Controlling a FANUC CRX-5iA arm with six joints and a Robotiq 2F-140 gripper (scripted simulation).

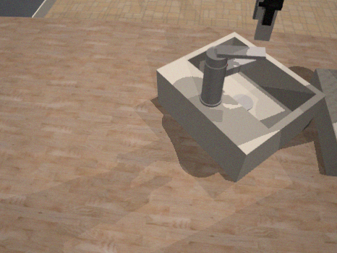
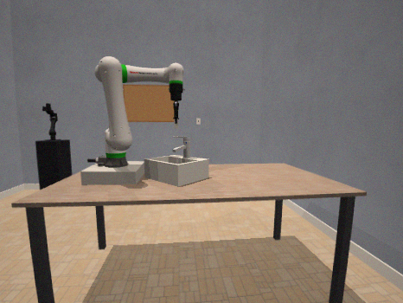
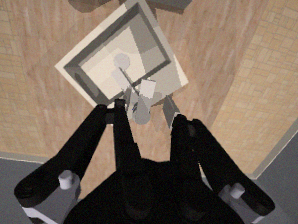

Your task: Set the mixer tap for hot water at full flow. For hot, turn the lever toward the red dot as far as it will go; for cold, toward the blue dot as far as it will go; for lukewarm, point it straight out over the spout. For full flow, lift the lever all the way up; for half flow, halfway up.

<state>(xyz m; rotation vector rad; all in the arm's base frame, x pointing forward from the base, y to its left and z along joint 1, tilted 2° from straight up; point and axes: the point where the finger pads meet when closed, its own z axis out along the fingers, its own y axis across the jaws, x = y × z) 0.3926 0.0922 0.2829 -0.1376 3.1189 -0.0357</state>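
Note:
A grey mixer tap (image 1: 211,77) stands on the near rim of a square beige sink (image 1: 235,105). Its flat lever (image 1: 241,52) lies low and points out over the basin. I see no red or blue dot in any view. My gripper (image 1: 265,29) hangs high above the far side of the sink, well clear of the lever; in the exterior view it (image 2: 175,118) is above the tap (image 2: 185,147). In the wrist view the fingers stand partly apart with nothing between them, and the tap (image 3: 140,107) is far below them.
The robot's grey base block (image 1: 327,119) sits right beside the sink, also in the exterior view (image 2: 113,173). A black pedestal (image 2: 53,160) with a small stand is off the table to the left. The sink sits near the table's back.

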